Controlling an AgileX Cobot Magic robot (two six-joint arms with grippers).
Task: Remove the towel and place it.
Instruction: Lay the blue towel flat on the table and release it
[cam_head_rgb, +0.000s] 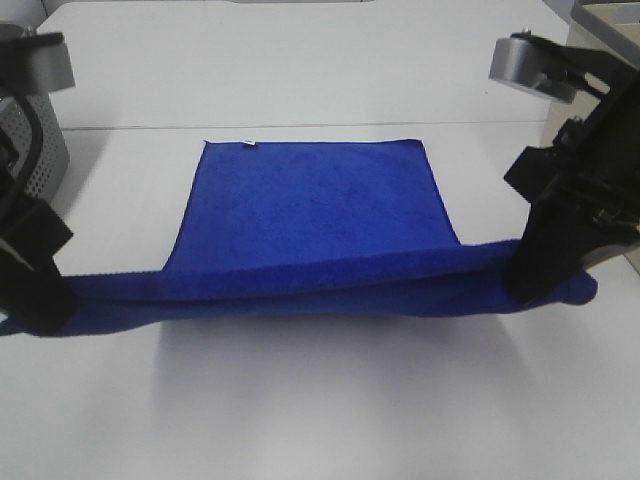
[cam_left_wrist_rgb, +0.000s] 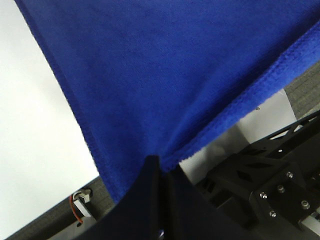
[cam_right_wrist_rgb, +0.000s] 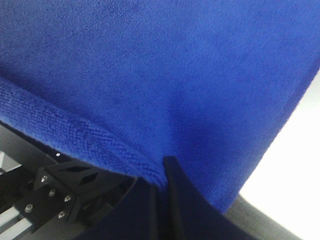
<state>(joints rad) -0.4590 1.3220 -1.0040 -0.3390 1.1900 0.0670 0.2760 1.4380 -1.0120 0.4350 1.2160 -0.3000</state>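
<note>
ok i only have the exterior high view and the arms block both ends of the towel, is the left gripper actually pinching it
observer: yes, the left wrist view shows the left gripper shut on the towel, with the cloth puckering into its tips.
operator: and the right one
observer: same, in the right wrist view the right gripper is shut on the cloth.
operator: where on the cloth is it biting
observer: right at the edge, the thick hemmed border runs down into the tips on that side.
</note>
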